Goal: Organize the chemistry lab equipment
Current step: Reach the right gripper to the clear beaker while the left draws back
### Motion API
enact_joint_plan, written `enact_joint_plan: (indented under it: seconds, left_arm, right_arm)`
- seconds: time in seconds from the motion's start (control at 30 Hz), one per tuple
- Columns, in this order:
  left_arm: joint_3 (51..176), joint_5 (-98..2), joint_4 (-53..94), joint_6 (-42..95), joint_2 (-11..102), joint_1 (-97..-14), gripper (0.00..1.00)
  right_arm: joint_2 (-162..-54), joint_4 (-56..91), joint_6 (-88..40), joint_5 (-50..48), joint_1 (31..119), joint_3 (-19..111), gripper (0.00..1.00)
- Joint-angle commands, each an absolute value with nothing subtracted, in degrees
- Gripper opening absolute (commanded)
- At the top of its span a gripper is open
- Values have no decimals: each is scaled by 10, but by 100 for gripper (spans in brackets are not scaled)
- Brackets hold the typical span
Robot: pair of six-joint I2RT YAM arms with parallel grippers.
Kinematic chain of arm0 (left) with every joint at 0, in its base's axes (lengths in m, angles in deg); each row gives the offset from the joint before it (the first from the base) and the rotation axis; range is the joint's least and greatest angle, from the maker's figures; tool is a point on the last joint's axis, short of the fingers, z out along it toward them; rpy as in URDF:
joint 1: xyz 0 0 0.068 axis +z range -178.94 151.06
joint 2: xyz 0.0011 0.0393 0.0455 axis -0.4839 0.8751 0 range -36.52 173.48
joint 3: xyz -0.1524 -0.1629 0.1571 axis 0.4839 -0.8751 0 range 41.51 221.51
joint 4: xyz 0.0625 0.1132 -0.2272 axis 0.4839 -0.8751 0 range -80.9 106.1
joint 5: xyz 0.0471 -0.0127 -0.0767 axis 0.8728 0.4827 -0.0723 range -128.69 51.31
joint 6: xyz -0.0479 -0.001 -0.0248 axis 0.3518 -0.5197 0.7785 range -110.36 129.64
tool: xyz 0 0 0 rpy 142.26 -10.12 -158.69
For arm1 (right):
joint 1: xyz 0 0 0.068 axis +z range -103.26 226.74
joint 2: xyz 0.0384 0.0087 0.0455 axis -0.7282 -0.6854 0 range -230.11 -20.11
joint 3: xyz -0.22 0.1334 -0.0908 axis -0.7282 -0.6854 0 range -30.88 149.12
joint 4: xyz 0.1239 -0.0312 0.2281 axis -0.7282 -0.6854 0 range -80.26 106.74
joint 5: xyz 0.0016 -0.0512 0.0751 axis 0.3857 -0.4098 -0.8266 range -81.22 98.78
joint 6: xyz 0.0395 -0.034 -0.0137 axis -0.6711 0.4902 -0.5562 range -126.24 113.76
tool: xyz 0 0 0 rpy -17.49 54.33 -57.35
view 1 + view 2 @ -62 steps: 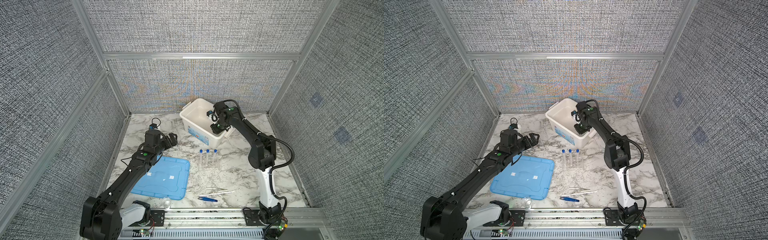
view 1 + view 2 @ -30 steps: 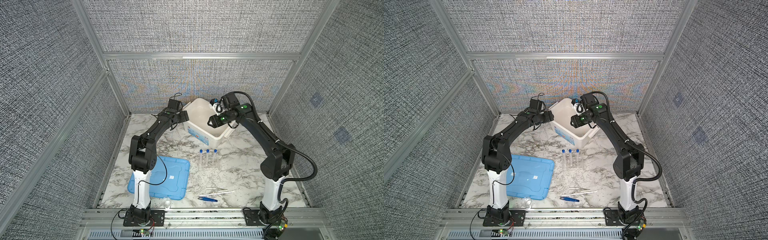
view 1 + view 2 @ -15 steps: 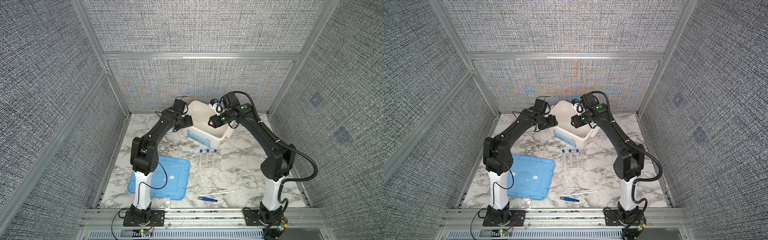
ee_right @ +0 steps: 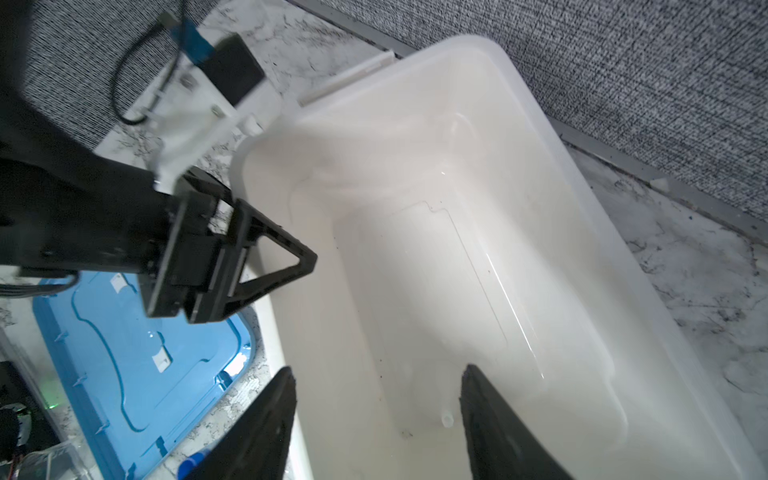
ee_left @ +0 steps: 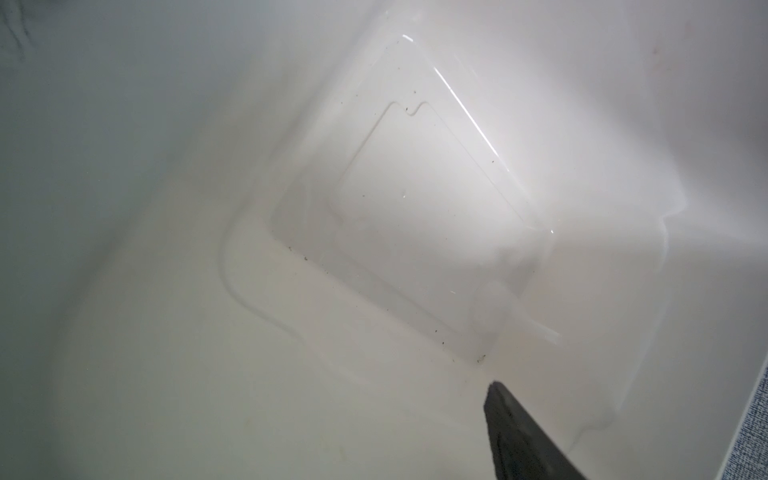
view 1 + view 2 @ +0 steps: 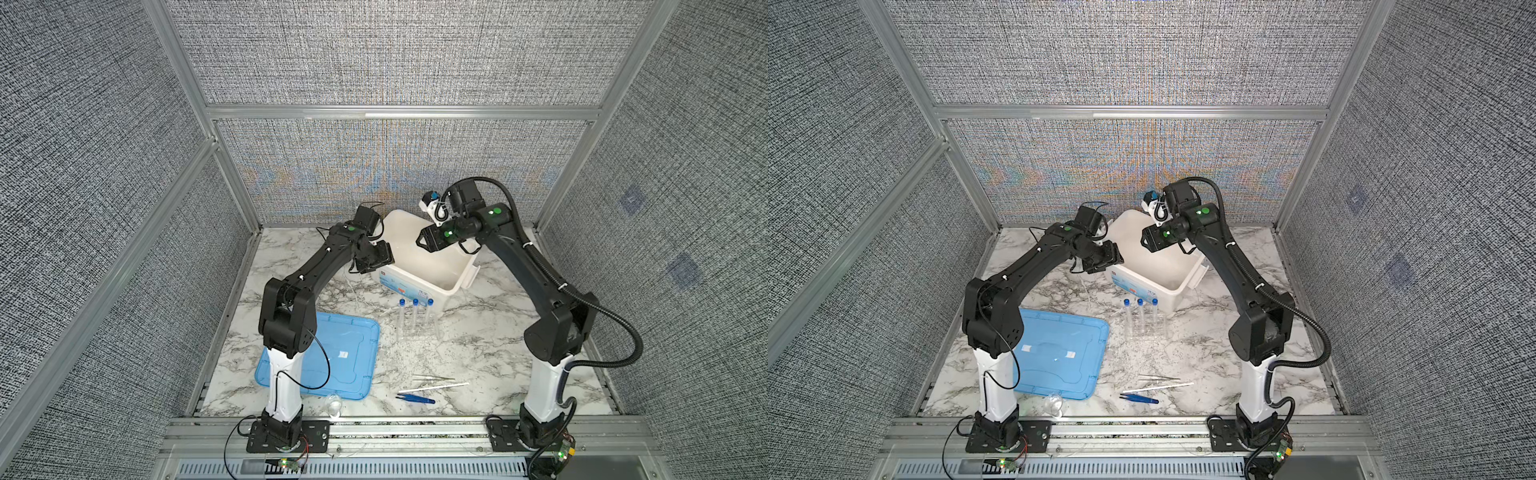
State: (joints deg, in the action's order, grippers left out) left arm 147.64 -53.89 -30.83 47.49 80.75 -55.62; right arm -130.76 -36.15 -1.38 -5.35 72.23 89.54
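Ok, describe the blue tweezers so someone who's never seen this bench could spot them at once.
On the marble table, look near the front edge, just right of the flat light-blue lid in both top views. Three slim tools lie there: silver tweezers, a thin white stick, then the blue tweezers nearest the front. They alone are dark blue.

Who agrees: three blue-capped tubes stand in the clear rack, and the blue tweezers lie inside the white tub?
No: the blue tweezers lie on the table, outside the white tub, in both top views. The tubes do stand in the rack.
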Motion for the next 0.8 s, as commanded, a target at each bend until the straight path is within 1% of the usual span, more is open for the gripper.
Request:
enact_joint_plan:
  seconds: [0.0, 0.17, 0.37, 0.57, 0.7, 0.77]
  left_arm:
    - [1481, -541, -363, 460, 798, -556, 68]
    - [1456, -578, -338, 459, 776, -555, 69]
    - [1449, -585, -314, 461, 748, -551, 73]
    - [1440, -590, -312, 460, 717, -535, 75]
    - [1410, -567, -320, 459, 667, -513, 77]
    - [1380, -547, -315, 456, 630, -502, 80]
  right_arm:
    - [-1293, -359, -21, -69, 736, 904, 62]
    - [-1269, -346, -20, -64, 751, 873, 62]
    - [-1258, -354, -10, -11, 772, 860, 62]
    - [-1245, -363, 9, -37, 796, 858, 62]
    - [-1226, -362, 5, 55, 854, 857, 62]
    - [-1212, -358, 15, 71, 886, 852, 62]
